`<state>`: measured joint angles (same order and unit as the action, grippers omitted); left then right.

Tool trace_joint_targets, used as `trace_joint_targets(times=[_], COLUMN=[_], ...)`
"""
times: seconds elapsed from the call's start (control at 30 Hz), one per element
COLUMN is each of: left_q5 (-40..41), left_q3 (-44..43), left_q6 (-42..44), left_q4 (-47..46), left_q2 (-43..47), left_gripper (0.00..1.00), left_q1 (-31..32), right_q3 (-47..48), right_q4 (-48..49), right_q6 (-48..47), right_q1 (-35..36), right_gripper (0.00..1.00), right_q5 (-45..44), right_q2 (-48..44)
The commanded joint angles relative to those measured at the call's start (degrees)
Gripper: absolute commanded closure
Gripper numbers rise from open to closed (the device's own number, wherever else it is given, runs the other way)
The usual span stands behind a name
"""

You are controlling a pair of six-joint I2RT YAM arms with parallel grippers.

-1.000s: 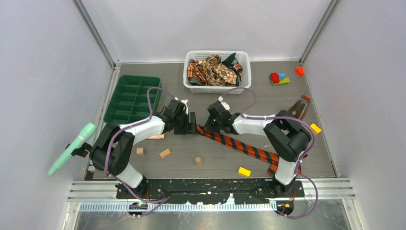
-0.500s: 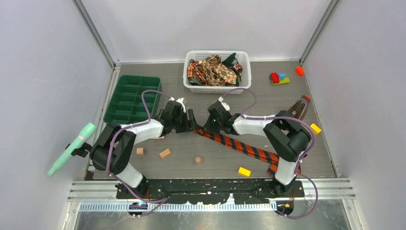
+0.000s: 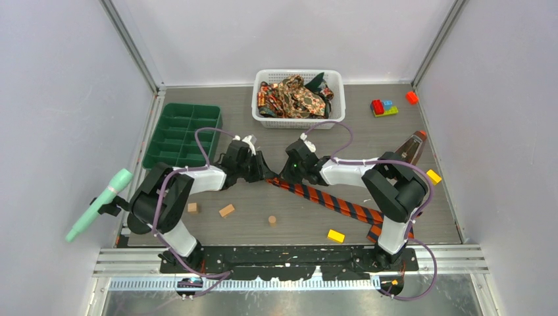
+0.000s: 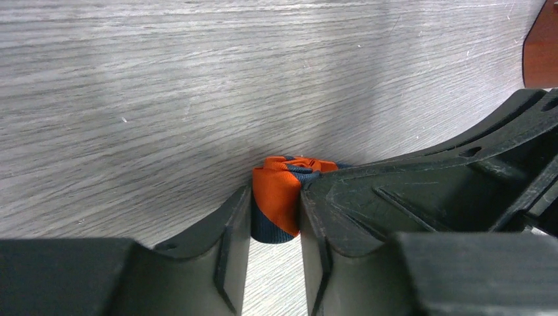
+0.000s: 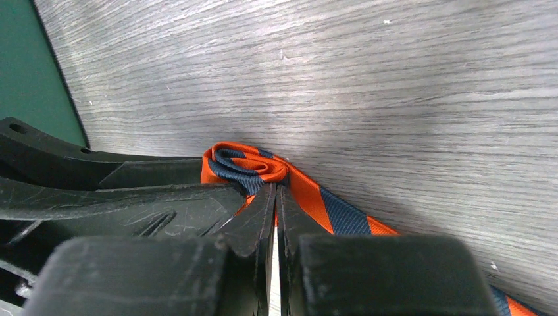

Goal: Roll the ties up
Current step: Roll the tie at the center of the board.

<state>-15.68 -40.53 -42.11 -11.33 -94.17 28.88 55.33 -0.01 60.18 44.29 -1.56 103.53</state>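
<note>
Tie (image 3: 329, 199) lies on the table (image 3: 296, 224), its rolled end held twice: left gripper (image 4: 276, 197) closed round the coil, right gripper (image 5: 275, 197) pinched on the strip. A slack squeeze could let it unwind.

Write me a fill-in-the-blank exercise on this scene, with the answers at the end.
1. The left end effector grips the ____-up end of the striped tie.
2. The right end effector pinches that same tie with its jaws ____.
3. More ties lie heaped in the basket, whose colour is ____.

Missing words: rolled; shut; white.
</note>
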Motion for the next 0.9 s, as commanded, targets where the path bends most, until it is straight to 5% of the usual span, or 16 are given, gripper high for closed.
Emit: trace_joint_targets(times=[0.0, 0.33, 0.87], left_q5=[-1.63, -2.03, 8.67], left_q3=[1.41, -1.29, -8.31], left_q6=[-0.62, 1.20, 13.33], left_q4=[-2.71, 0.61, 20.44], left_q2=[-0.75, 0.31, 6.44], left_gripper=[0.70, 1.00, 1.00], left_q1=[-0.04, -0.06, 0.10], right_q3=[-0.93, -0.56, 0.49], right_q4=[-1.31, -1.73, -17.43], right_q6=[-0.02, -0.77, -9.21], right_q1=[0.53, 0.53, 1.41], right_gripper=[0.91, 0.90, 0.77], right_q5=[-0.02, 0.12, -7.71], right_q2=[-0.39, -1.54, -20.29])
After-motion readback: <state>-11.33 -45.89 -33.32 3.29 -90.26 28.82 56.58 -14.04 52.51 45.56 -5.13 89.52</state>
